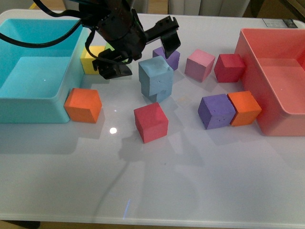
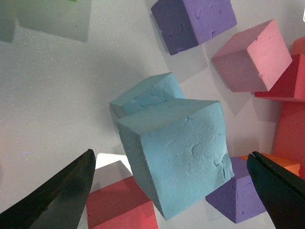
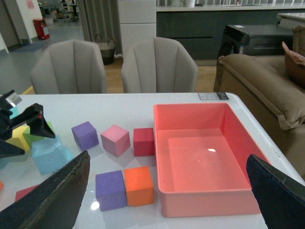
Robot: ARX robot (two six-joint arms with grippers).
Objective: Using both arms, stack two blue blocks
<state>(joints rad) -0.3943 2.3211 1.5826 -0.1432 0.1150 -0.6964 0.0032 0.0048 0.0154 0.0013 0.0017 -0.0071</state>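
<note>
— Nearest the front camera sits the red cube (image 1: 150, 122), alone on the white table (image 1: 190, 181). What is the left gripper (image 1: 145, 50) doing?

— It hangs above and behind the stack with its fingers spread wide, holding nothing. In its wrist view the two black fingertips (image 2: 62, 193) stand well apart on either side of the blocks, touching neither.

— And the blue blocks?

— Stacked near the table's middle. The upper blue block (image 1: 155, 74) rests on the lower blue block (image 1: 159, 93), turned a little so the edges do not line up; the wrist view shows the lower one (image 2: 147, 95) peeking out from beneath the upper one (image 2: 178, 155).

— The right gripper (image 3: 167, 191)?

— Open as well; its fingers sit far apart, empty, raised above the table's right part, looking over the pink bin (image 3: 202, 157).

— Around the stack?

— A purple cube (image 1: 167, 57) just behind, a pink cube (image 1: 200, 64) and dark red cube (image 1: 229, 67) further right, an orange cube (image 1: 83, 105) against the turquoise bin (image 1: 33, 102).
</note>
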